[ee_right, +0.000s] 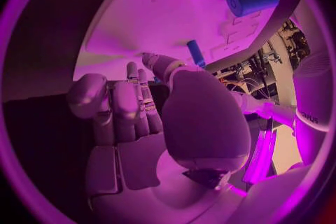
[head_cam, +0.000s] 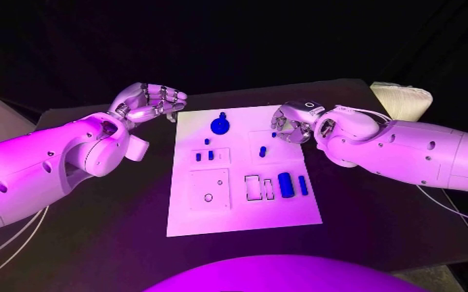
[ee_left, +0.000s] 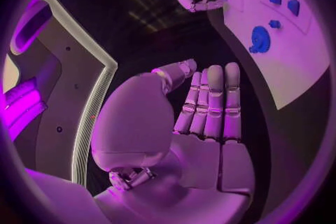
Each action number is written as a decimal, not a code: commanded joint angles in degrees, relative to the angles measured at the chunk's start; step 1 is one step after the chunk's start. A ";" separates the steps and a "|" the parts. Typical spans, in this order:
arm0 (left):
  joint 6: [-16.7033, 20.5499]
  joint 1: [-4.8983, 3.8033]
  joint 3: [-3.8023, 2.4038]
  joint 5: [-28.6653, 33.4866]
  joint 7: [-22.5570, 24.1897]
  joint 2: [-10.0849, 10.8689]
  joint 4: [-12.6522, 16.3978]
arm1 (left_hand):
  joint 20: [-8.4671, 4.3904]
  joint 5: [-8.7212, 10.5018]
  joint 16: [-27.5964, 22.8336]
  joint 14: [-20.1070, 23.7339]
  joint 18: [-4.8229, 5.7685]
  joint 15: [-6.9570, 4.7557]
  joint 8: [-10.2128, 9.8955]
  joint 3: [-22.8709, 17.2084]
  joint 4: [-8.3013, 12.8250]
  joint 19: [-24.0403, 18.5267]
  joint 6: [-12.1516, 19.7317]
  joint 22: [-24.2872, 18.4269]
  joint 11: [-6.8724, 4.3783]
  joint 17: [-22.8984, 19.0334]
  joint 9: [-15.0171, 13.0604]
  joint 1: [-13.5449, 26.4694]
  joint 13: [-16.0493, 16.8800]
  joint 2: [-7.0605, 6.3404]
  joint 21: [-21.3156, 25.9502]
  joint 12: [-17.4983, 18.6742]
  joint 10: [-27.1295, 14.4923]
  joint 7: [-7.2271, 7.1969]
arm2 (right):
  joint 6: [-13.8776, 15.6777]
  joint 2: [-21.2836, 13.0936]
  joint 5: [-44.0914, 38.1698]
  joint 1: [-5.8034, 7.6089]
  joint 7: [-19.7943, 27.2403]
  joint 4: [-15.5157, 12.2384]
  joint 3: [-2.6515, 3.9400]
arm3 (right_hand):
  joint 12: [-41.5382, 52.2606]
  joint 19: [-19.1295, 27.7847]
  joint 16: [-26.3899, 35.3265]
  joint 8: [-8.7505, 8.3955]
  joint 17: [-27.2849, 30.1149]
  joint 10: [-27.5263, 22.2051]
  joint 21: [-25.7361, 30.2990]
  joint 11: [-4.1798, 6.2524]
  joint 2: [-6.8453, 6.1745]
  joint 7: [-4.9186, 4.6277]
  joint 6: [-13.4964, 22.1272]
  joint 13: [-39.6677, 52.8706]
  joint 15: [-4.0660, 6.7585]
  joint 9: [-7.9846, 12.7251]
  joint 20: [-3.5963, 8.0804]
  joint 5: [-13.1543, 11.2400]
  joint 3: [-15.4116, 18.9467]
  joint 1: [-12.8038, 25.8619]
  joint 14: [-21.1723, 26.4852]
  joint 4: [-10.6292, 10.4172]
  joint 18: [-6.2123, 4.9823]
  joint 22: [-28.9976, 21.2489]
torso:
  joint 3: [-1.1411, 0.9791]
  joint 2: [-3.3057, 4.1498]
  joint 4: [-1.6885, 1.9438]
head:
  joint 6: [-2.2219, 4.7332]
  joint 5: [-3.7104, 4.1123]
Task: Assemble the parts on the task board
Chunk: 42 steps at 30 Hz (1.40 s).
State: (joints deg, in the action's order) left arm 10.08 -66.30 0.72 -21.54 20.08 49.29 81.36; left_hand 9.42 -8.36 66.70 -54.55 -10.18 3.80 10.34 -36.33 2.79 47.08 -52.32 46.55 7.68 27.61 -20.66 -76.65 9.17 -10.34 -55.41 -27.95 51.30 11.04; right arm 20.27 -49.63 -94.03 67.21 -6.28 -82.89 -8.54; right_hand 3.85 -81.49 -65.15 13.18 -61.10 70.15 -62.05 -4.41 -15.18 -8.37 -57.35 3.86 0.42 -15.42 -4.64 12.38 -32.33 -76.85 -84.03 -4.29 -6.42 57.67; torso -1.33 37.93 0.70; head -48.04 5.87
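White rectangular plastic task board (head_cam: pixel 239 204) lies mid-table on the black tabletop (head_cam: pixel 390 224). Nearest on it: a square plate outline with a small ring (head_cam: pixel 209 197), then a row of rectangular slots with a big blue cylinder-like block (head_cam: pixel 285 184) and a slimmer blue bar (head_cam: pixel 302 184) beside them. Farther up, two small blue pegs (head_cam: pixel 205 156) in a recessed panel, a single short blue peg (head_cam: pixel 262 151), and at the far end a round blue gear-like disc (head_cam: pixel 220 126) with a tiny blue piece (head_cam: pixel 207 141) near it. Risk, my judgement: right hand (head_cam: pixel 293 124) hovers at the board's far right edge just beside the short blue peg; a slightly off approach could knock it over or push it out of place, since loose pegs are small and probably roll. Nudging the board itself would shift every part. Left hand (head_cam: pixel 151 103) sits off the board's far left corner, apart from everything, so low risk there unless it sweeps in over the gear disc. Left hand: fingers straight and together in its wrist view, thumb apart, palm bare, holds nothing, touches nothing. Right hand: fingers partly curled inward, thumb near fingertips; a small blue peg visible between them as far as I can tell, not touching the peg. No part looks picked up yet.
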 commanded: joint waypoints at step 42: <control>-1.74 0.01 -0.05 5.49 2.59 0.64 0.30 | -0.04 -0.26 -0.51 0.34 -0.40 -0.05 0.37 0.94 0.02 -0.09 0.45 -0.59 0.09 -0.34 0.12 0.27 -0.38 0.07 0.92 0.39 -0.16 -0.02 | 2.48 2.36 -10.39 -1.85 -7.77 -1.01 -0.29 | 1.21 -2.44 -7.89 3.77 -4.19 7.76 -12.45 2.26 3.95 1.92 -6.06 1.89 1.98 -4.21 1.26 -2.46 -5.52 -3.37 -1.96 2.67 2.61 14.41 | -0.05 0.05 -0.07 | -0.70 0.02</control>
State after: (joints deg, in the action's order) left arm 9.12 -66.27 0.73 -16.52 22.19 50.01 81.63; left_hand 9.42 -8.36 66.51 -54.55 -10.18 3.80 10.32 -35.72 2.77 47.08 -52.32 46.00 7.68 27.33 -20.61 -76.66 8.83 -10.33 -54.69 -27.95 51.31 11.03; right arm 21.50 -47.28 -102.67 65.66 -12.77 -83.77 -8.65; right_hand 4.97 -83.74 -72.74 16.79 -65.29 74.91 -74.25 -4.78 -12.49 -6.48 -62.91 4.32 1.89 -19.55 -3.58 10.05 -37.49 -79.33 -84.00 -1.65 -4.83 72.02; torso -1.40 37.99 0.62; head -48.78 5.88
